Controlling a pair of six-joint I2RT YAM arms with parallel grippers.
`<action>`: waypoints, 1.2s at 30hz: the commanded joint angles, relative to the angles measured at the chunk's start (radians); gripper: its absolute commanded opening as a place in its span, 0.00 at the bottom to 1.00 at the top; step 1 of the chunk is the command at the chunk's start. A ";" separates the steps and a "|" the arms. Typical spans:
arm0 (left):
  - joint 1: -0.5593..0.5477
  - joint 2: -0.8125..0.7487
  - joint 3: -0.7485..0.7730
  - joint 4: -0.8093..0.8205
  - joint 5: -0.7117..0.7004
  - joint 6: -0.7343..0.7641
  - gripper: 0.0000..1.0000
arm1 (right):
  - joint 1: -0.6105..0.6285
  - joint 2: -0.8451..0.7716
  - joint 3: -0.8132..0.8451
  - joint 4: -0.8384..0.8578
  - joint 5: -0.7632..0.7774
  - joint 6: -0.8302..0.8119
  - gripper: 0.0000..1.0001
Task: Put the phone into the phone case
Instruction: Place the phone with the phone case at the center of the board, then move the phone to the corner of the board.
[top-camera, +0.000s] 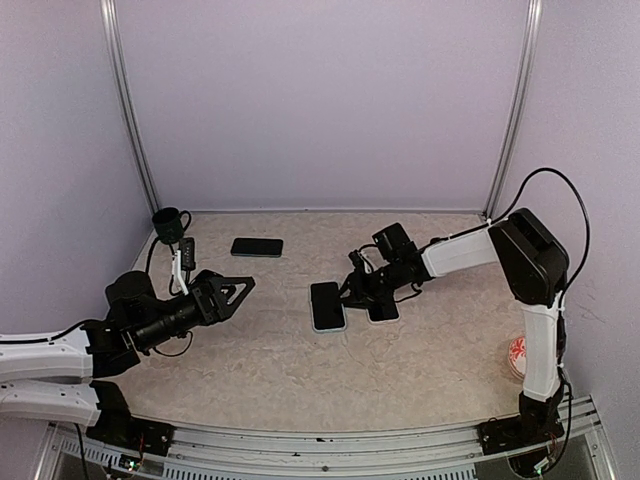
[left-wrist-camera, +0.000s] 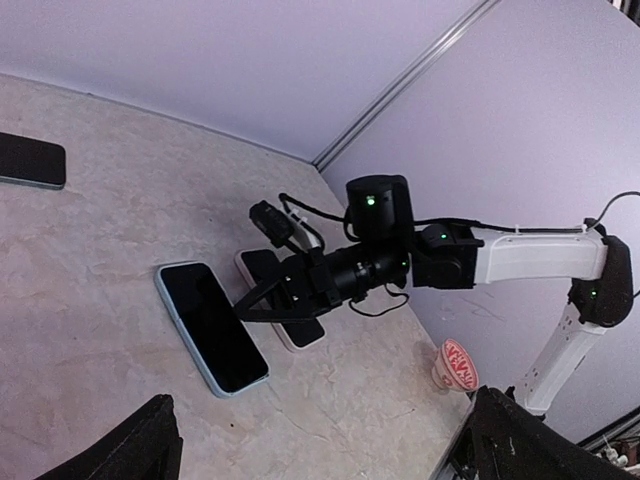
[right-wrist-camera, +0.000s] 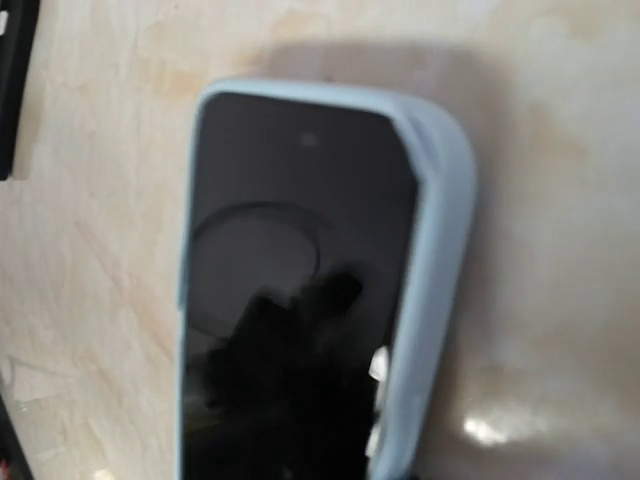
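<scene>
A dark-screened phone (top-camera: 327, 306) lies flat mid-table inside a light blue phone case (right-wrist-camera: 440, 260); the case's far right corner looks bulged. The left wrist view shows the same phone (left-wrist-camera: 210, 328) with its blue rim. My right gripper (top-camera: 352, 290) hovers low just right of it, fingertips pointing at it, holding nothing I can see. In the right wrist view only a dark blur lies over the screen, so its jaws are unclear. My left gripper (top-camera: 235, 288) hangs wide open and empty to the left, apart from the phone.
A white-rimmed dark slab (top-camera: 385, 313) lies under the right gripper. A black phone (top-camera: 257, 246) rests at the back left, a dark mug (top-camera: 170, 224) in the far left corner. A red-and-white cup (top-camera: 517, 355) stands near the right arm's base.
</scene>
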 joint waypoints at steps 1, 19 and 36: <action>0.020 0.006 0.041 -0.138 -0.121 -0.003 0.99 | 0.004 -0.070 0.043 -0.088 0.077 -0.050 0.37; 0.284 0.257 0.269 -0.277 -0.077 0.068 0.99 | 0.084 -0.284 0.015 -0.179 0.229 -0.162 0.40; 0.523 0.864 0.779 -0.311 0.099 0.120 0.99 | 0.092 -0.408 -0.075 -0.185 0.331 -0.227 0.59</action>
